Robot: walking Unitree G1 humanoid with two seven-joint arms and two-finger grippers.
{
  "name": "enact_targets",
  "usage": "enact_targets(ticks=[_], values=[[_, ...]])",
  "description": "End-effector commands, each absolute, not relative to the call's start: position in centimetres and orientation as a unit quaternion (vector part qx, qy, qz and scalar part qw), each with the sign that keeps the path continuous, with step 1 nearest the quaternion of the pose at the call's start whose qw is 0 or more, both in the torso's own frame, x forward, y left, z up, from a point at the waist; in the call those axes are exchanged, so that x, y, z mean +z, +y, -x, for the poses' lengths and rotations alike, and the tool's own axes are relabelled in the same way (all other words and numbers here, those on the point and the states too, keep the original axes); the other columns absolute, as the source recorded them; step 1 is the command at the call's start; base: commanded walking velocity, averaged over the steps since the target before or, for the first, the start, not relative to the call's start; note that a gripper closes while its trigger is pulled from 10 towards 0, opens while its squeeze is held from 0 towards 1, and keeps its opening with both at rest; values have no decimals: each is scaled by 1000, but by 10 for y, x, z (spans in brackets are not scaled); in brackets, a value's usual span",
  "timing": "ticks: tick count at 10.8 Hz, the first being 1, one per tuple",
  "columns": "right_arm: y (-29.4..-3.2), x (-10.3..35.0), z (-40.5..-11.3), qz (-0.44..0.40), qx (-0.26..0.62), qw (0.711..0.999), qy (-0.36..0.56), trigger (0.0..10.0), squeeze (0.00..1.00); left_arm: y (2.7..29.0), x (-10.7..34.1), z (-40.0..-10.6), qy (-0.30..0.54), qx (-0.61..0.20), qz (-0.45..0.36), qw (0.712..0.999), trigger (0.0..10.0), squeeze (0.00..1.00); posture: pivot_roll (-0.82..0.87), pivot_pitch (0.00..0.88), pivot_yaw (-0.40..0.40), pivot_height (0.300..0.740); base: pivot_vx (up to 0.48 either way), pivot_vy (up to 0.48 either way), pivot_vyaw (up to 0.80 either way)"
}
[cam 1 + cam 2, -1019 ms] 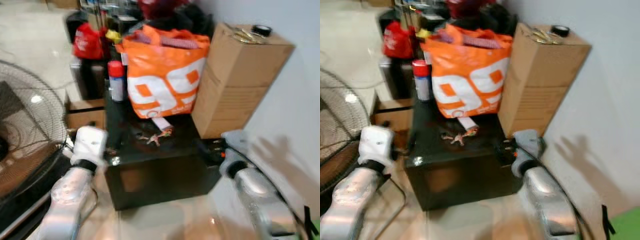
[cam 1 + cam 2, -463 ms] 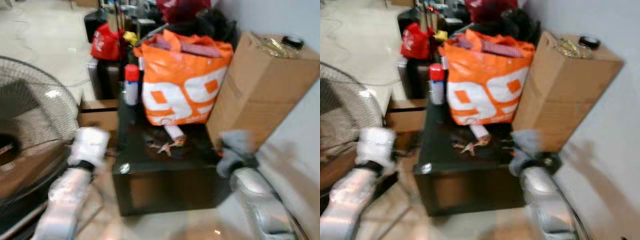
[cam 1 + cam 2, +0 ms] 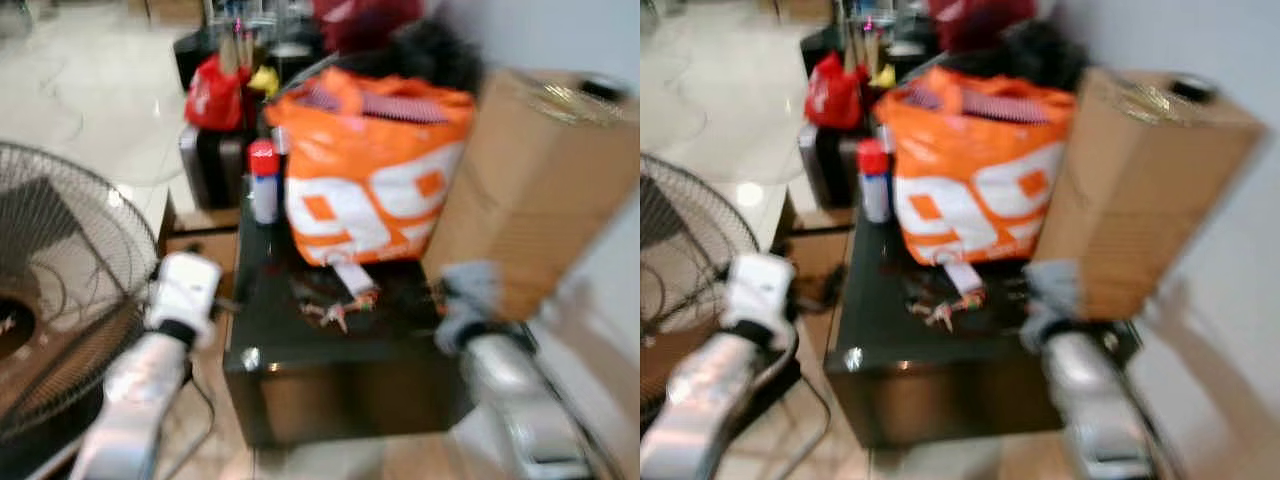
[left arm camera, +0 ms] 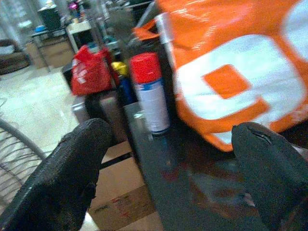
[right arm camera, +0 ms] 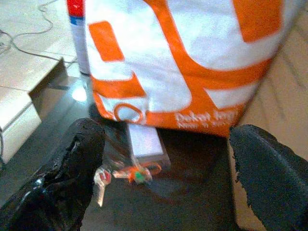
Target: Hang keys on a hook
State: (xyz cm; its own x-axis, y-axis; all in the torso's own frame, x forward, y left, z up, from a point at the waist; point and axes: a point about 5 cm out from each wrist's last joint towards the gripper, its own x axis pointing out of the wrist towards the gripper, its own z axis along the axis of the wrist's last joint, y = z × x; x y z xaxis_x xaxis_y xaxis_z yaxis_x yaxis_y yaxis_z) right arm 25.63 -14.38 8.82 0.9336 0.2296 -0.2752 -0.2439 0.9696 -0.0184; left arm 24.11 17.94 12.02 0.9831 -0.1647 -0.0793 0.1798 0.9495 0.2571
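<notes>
The keys [image 5: 126,174] lie on the dark tabletop [image 3: 300,345] just in front of the orange bag [image 3: 372,165]. The right pincer [image 5: 159,168] is spread wide, aimed at them, holding nothing; the left pincer [image 4: 168,159] is open too. Risk: the views are blurry, so a grab could snag the bag or nudge the spray can [image 4: 149,94].

Head views smeared by motion blur. Keys [image 3: 335,305] on dark tabletop [image 3: 300,350] read as reddish smudge; I cannot count them or make out ring. Small dark item [image 3: 1193,88] on cardboard box [image 3: 1140,190] too blurred to name. Orange bag [image 3: 370,170] hides what stands behind it; its large print reads 99. Fan [image 3: 60,300] cut off by frame edge. Right wrist view: keys [image 5: 127,174] soft, bag top cropped. Left wrist view: spray can [image 4: 150,94] label illegible.
</notes>
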Motion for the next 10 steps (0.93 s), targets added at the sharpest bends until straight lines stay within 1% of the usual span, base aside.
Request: enact_targets(ticks=[1, 4, 7, 9, 10], values=[[-159, 91, -257, 35, 96, 986, 132, 10000, 1000, 171, 122, -244, 22, -104, -129, 986, 10000, 380, 62, 0, -27, 740, 349, 0, 0], [-161, 90, -258, 37, 97, 985, 137, 10000, 1000, 169, 120, -240, 25, -99, -124, 987, 10000, 384, 69, 0, -49, 740, 345, 0, 0], [-161, 92, -262, 40, 104, 984, 136, 10000, 1000, 169, 118, -238, 28, -94, -123, 988, 10000, 384, 70, 0, -54, 740, 346, 0, 0], [-159, 89, -261, 45, 111, 982, 144, 10000, 1000, 170, 118, -238, 30, -95, -126, 987, 10000, 376, 71, 0, -53, 740, 349, 0, 0], [-159, 84, -259, 58, 121, 977, 164, 10000, 1000, 170, 115, -237, 38, -99, -132, 985, 10000, 353, 68, 0, -54, 740, 270, 0, 0]])
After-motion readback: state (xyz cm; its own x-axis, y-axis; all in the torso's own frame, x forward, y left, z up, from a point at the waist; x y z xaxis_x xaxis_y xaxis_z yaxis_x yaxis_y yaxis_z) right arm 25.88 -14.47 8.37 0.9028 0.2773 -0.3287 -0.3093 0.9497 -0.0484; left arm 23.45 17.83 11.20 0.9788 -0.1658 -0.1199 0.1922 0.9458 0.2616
